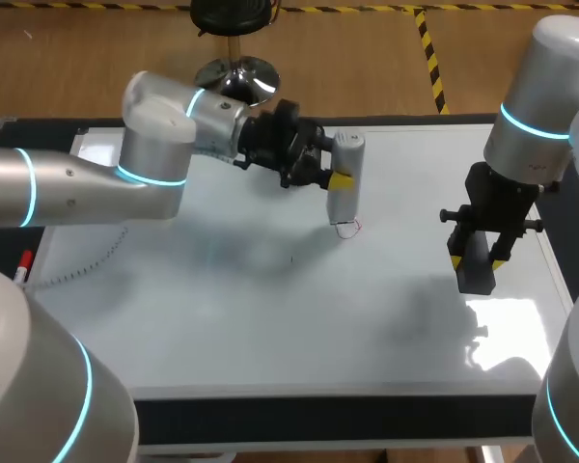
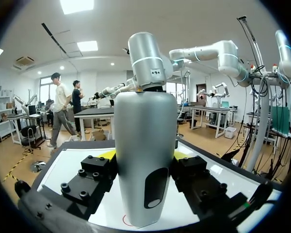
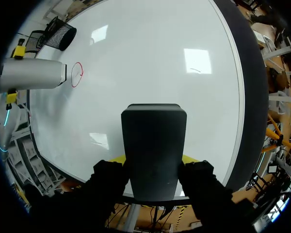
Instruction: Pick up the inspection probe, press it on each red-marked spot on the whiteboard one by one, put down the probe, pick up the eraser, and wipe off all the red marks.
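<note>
My left gripper point(image 1: 338, 174) is shut on the grey-white inspection probe point(image 1: 345, 188), which points down at the whiteboard point(image 1: 270, 318). The probe's tip is held above the board, near a small red mark point(image 1: 348, 229). In the left wrist view the probe point(image 2: 145, 121) stands between the fingers of that gripper point(image 2: 144, 156), and a red line point(image 2: 127, 221) shows by its tip. My right gripper point(image 1: 476, 258) is shut on the dark eraser point(image 1: 475, 278), held over the board's right side. The right wrist view shows the eraser point(image 3: 154, 131) in that gripper point(image 3: 153, 161), with the probe point(image 3: 31, 74) and a red circle point(image 3: 76, 74) farther off.
A red-capped marker point(image 1: 23, 262) lies off the board's left edge. A tiny dark speck point(image 1: 291, 258) sits mid-board. A black strip point(image 1: 328, 417) runs along the board's near edge.
</note>
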`<state>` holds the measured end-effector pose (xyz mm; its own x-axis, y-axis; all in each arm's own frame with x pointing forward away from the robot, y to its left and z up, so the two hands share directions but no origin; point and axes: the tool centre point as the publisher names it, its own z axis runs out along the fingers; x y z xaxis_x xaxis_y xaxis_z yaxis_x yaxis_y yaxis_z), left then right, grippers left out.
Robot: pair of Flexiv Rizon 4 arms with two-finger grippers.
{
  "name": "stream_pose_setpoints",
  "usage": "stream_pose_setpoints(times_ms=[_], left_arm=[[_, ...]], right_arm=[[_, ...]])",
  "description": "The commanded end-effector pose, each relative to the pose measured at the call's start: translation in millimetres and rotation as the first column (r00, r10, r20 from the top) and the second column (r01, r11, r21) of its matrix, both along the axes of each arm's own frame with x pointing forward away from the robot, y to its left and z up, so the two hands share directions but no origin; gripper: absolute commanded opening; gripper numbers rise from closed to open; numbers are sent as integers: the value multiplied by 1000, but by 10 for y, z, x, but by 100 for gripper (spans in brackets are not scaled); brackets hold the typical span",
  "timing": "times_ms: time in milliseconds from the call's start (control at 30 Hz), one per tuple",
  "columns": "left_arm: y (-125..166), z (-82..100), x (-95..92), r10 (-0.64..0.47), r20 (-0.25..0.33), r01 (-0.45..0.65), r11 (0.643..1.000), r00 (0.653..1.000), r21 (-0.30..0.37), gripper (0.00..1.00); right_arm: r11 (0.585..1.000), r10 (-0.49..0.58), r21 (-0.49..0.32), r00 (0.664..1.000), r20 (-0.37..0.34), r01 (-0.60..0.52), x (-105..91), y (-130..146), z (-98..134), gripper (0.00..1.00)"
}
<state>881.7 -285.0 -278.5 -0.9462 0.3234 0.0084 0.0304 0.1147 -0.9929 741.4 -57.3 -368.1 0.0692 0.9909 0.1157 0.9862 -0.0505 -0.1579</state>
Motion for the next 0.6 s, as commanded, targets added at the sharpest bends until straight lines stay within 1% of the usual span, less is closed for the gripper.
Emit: stream_pose_setpoints(times_ms=[33, 267, 500, 533, 567, 600], left_arm=[[70, 91, -24, 6, 5, -6, 1000, 1000, 8, 0], [84, 131, -26, -10, 1, 10, 1000, 1000, 10, 0], [190, 163, -34, -22, -5, 22, 1000, 1000, 6, 0], [210, 172, -30, -24, -12, 24, 1000, 1000, 3, 0], [232, 197, -24, -26, -18, 25, 1000, 1000, -19, 0], [245, 231, -21, -33, -11, 32, 999, 999, -26, 0]], right_arm=[[1000, 1, 2, 1000, 1, -1, -5, -9, 6, 0], [1000, 1, 2, 1000, 1, -1, -5, -9, 6, 0], [1000, 1, 2, 1000, 1, -1, -5, -9, 6, 0], [1000, 1, 2, 1000, 1, -1, -5, -9, 6, 0], [1000, 1, 2, 1000, 1, -1, -5, -9, 6, 0], [1000, 1, 2, 1000, 1, -1, -5, -9, 6, 0]])
